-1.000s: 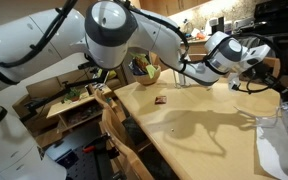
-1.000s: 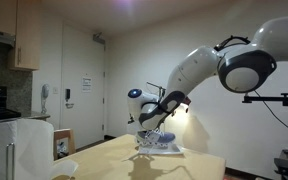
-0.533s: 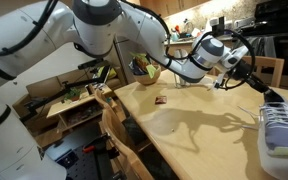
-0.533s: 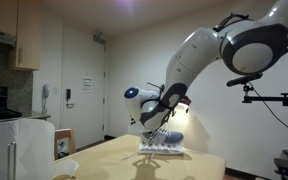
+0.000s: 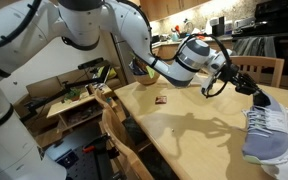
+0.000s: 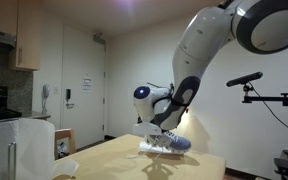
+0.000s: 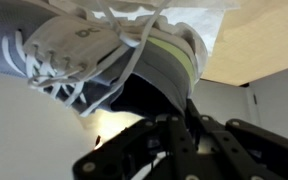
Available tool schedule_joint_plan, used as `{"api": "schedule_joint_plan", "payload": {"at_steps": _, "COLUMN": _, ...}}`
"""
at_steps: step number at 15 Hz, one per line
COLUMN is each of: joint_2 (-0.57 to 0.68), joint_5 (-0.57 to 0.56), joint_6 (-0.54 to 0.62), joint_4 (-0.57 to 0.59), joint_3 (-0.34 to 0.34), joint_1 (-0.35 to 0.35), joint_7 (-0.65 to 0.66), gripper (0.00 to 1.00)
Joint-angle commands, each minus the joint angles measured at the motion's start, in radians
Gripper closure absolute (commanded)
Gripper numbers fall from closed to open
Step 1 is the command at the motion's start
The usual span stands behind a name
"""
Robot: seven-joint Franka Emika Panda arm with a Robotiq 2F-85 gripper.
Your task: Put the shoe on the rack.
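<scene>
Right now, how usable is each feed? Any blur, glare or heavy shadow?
Wrist view: the shoe fills the upper left, soft-focused; the gripper is almost black. In an exterior view the arm casts a clear shadow across the table. In an exterior view the room is dim, with ceiling glare.

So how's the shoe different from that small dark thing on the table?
The shoe is big and pale grey with white laces; the small thing is tiny and dark. The shoe is held by the gripper at its opening; the small thing lies alone, well away from the gripper. Both are at the same light wooden table.
</scene>
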Motion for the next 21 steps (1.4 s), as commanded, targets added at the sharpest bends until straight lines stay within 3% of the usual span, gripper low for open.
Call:
{"api": "schedule_joint_plan", "payload": {"at_steps": 1, "joint_2": 0.009, "joint_5": 0.024, "joint_6": 0.043, "joint_4": -0.054, "joint_3": -0.047, "joint_1": 0.048, "joint_7": 0.053, "gripper": 0.97}}
{"api": "schedule_joint_plan", "payload": {"at_steps": 2, "joint_2": 0.011, "joint_5": 0.033, "joint_6": 0.058, "joint_4": -0.087, "joint_3": -0.069, "joint_1": 0.076, "joint_7": 0.069, "gripper": 0.90}}
{"api": "schedule_joint_plan", "payload": {"at_steps": 9, "joint_2": 0.024, "joint_5": 0.040, "joint_6": 0.057, "joint_4": -0.068, "joint_3": -0.051, "joint_1": 0.059, "joint_7": 0.067, "gripper": 0.90}}
{"api": "schedule_joint_plan", "payload": {"at_steps": 10, "joint_2": 0.024, "joint_5": 0.040, "joint_6": 0.057, "joint_4": -0.067, "joint_3": -0.051, "joint_1": 0.058, "joint_7": 0.067, "gripper": 0.98}}
{"api": "schedule_joint_plan", "payload": {"at_steps": 11, "joint_2": 0.008, "joint_5": 0.036, "joint_6": 0.079, "joint_4": -0.078, "joint_3": -0.041, "joint_1": 0.064, "joint_7": 0.051, "gripper": 0.98}}
{"api": "schedule_joint_plan", "payload": {"at_steps": 14, "joint_2": -0.014, "joint_5": 0.027, "joint_6": 0.241, "joint_4": -0.208, "joint_3": -0.137, "joint_1": 0.188, "joint_7": 0.093, "gripper": 0.98}}
{"api": "schedule_joint_plan", "payload": {"at_steps": 16, "joint_2": -0.004, "joint_5": 0.079, "joint_6": 0.358, "joint_4": -0.305, "joint_3": -0.232, "joint_1": 0.293, "joint_7": 0.085, "gripper": 0.98}}
{"api": "schedule_joint_plan", "payload": {"at_steps": 21, "joint_2": 0.028, "joint_5": 0.384, "joint_6": 0.550, "joint_4": -0.603, "joint_3": -0.444, "joint_1": 0.567, "joint_7": -0.031, "gripper": 0.98}}
